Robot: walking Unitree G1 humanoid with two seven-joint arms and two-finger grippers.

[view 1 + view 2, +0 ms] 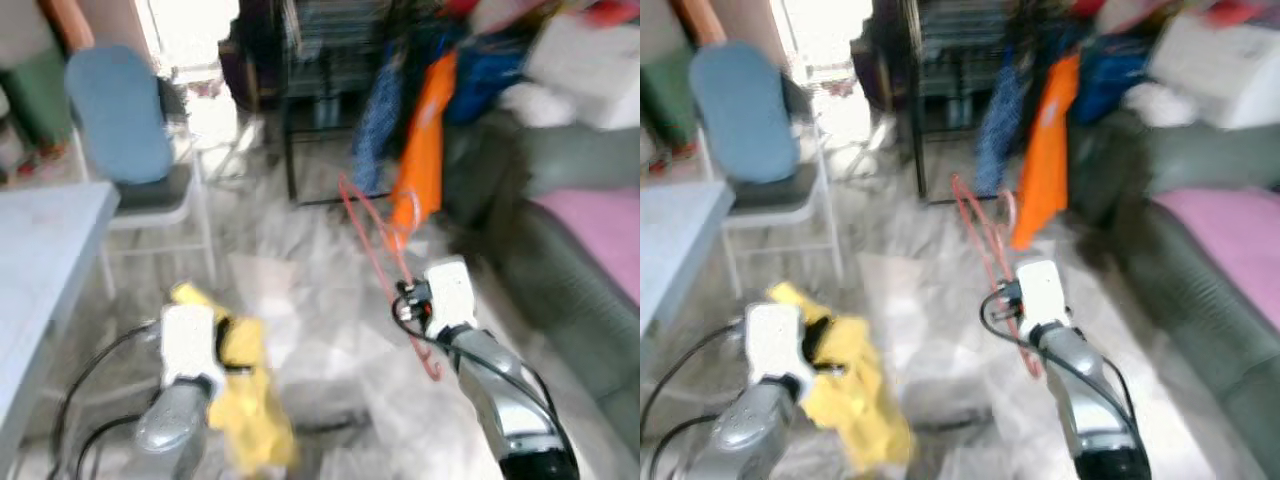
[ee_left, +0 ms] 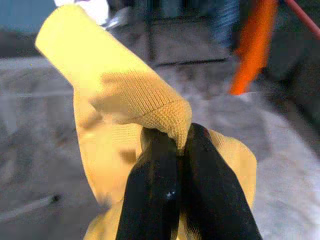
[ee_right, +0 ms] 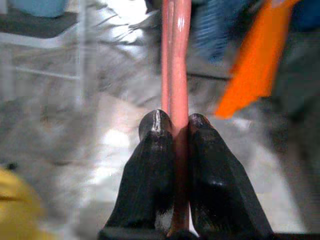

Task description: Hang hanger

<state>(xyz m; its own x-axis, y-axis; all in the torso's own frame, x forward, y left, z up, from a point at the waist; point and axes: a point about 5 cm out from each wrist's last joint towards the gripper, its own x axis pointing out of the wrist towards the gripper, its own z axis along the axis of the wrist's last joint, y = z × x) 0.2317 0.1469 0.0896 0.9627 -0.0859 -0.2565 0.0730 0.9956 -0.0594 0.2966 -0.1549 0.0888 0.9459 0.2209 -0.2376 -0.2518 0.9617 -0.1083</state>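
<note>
A red wire hanger (image 1: 375, 240) stands up from my right gripper (image 3: 173, 122), whose black fingers (image 3: 207, 170) are shut on its two rods. The hanger's hook end curls low by the right wrist (image 1: 432, 368). My left gripper (image 2: 182, 140) is shut on a yellow knitted garment (image 2: 120, 90), which hangs down in front of the left arm (image 1: 245, 400). Ahead, clothes hang on a dark rack (image 1: 320, 70), among them an orange piece (image 1: 425, 150) and a blue piece (image 1: 378, 120). The head views are blurred.
A white folding chair with a blue back (image 1: 125, 120) stands at the left, beside a grey table edge (image 1: 45, 250). A grey sofa with a pink cushion (image 1: 595, 225) runs along the right. Marbled floor (image 1: 300, 290) lies between them.
</note>
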